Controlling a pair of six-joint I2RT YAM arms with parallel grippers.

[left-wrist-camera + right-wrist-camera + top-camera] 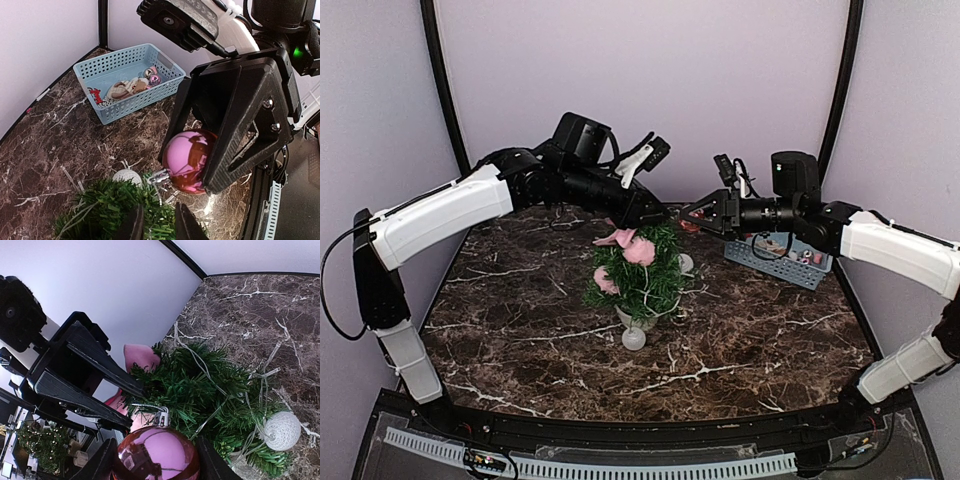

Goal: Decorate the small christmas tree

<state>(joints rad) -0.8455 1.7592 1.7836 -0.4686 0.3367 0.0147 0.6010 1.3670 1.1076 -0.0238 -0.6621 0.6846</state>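
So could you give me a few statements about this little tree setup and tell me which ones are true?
1. The right arm's fingers grip a shiny pink bauble. True.
2. The blue basket is empty. False: a few ornaments lie in it.
3. The small christmas tree lies on its side. False: it stands upright on the table.
4. Pink decorations already sit on the tree. True.

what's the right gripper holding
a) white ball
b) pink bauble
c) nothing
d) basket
b: the right gripper has its fingers clamped on either side of a shiny pink bauble, right by the tree.
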